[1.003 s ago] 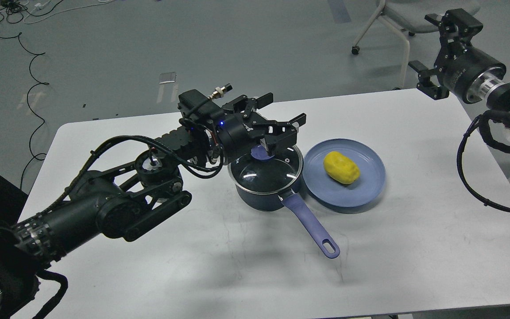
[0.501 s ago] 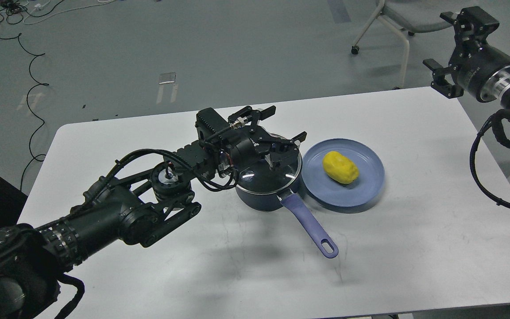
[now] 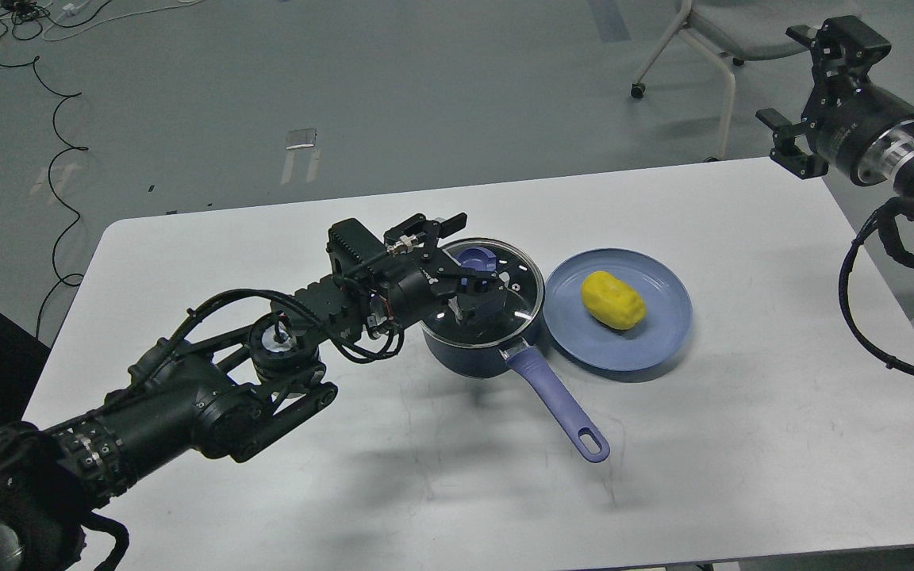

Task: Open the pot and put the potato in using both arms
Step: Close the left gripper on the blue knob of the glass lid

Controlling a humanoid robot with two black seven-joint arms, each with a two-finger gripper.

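Observation:
The pot (image 3: 465, 355) is a navy saucepan in the middle of the white table, with a glass lid (image 3: 514, 279) on it and its periwinkle handle (image 3: 558, 403) pointing toward me. My left gripper (image 3: 469, 266) is low over the lid and open. Its fingers (image 3: 447, 222) stand on either side of the lid's blue knob (image 3: 476, 258); I cannot tell whether they touch it. The yellow potato (image 3: 612, 300) lies on a light-blue plate (image 3: 663, 337) just right of the pot. My right gripper (image 3: 802, 91) is open and empty, high above the table's far right corner.
The table's far edge (image 3: 505, 186) lies just behind the pot. A chair (image 3: 711, 47) stands on the floor beyond the right corner. Cables lie on the floor at the far left (image 3: 52, 119). My left forearm (image 3: 211, 388) lies across the table's left part.
My left gripper has come down and drawn back a little to the left, so its fingers now straddle the lid's knob. The right gripper moved right, then held still.

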